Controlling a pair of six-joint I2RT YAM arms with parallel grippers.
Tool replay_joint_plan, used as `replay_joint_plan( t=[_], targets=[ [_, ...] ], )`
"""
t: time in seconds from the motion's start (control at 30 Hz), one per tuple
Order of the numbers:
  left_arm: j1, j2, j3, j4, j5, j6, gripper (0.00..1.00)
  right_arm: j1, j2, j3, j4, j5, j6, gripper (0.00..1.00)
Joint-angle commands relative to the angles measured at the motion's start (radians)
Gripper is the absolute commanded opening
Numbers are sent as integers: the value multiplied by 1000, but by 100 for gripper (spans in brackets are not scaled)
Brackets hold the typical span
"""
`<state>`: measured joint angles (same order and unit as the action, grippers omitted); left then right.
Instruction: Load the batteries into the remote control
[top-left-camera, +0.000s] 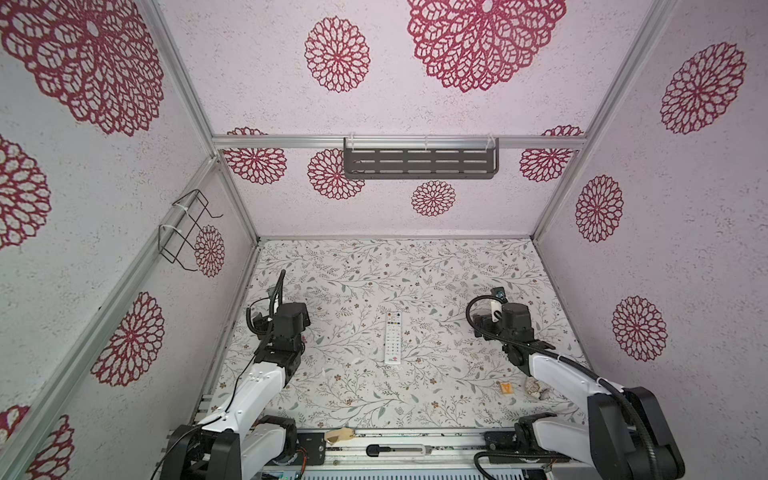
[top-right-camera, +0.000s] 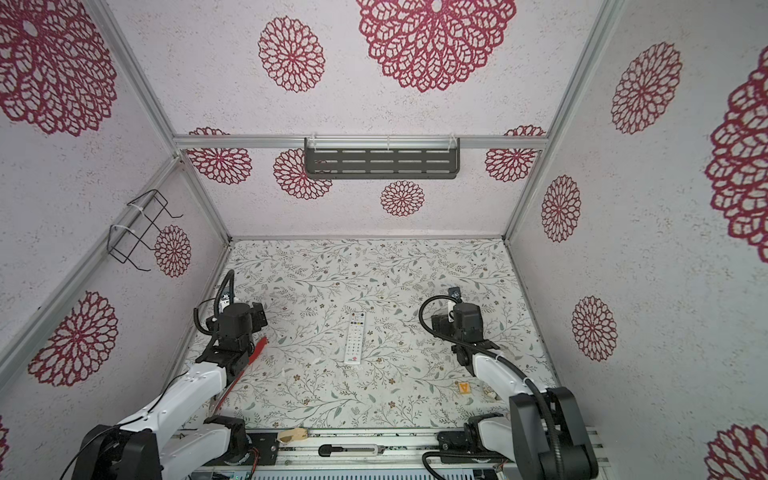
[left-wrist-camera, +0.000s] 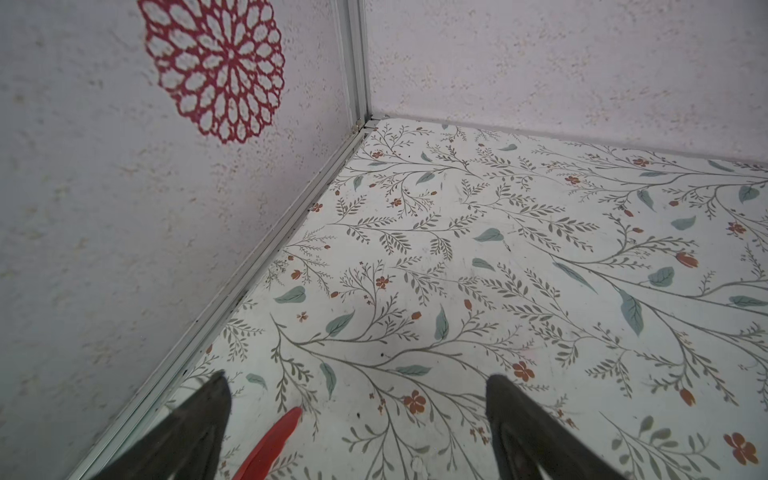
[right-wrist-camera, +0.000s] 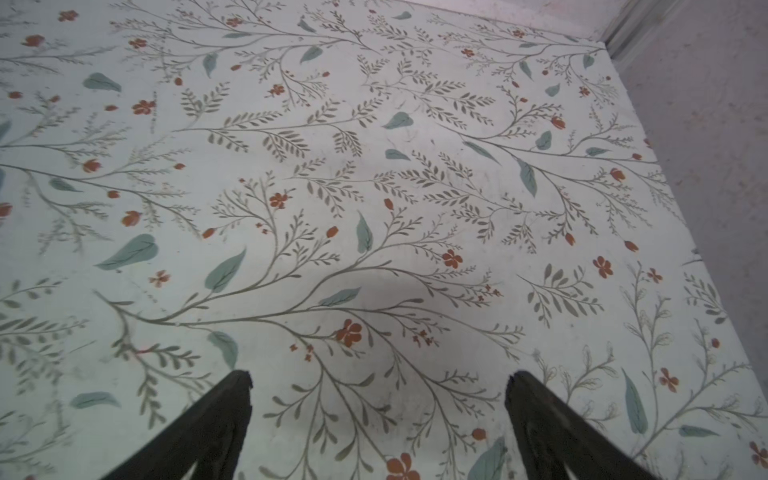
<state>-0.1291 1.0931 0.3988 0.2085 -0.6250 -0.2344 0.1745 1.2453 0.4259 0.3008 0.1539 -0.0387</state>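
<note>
Both top views show the remote control (top-left-camera: 392, 338) face up mid counter (top-left-camera: 415, 270), no batteries visible; we cannot tell if they're loaded. Empty, the left pincer (left-wrist-camera: 357, 380) and right pincer (right-wrist-camera: 379, 376) gape wide.

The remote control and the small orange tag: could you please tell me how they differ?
The remote control is a long white bar with buttons; the orange tag is a small square. The remote control lies mid-table; the orange tag lies nearer the front edge, rightward. Both lie flat on the table, untouched.
</note>
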Motion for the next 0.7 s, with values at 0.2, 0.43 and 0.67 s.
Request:
replay_joint_plan(
  t=[0.2, 0.43, 0.67],
  targets=[
    [90, 106, -65, 374, 147, 87, 97, -114, 134, -67, 509, -85, 22, 99],
    [148, 184, -85, 563, 295, 101, 97, -167, 180, -45, 551, -172, 34, 99],
    [167, 272, 42, 416, 383, 98, 97, -207, 240, -87, 705, -178, 55, 99]
  ],
)
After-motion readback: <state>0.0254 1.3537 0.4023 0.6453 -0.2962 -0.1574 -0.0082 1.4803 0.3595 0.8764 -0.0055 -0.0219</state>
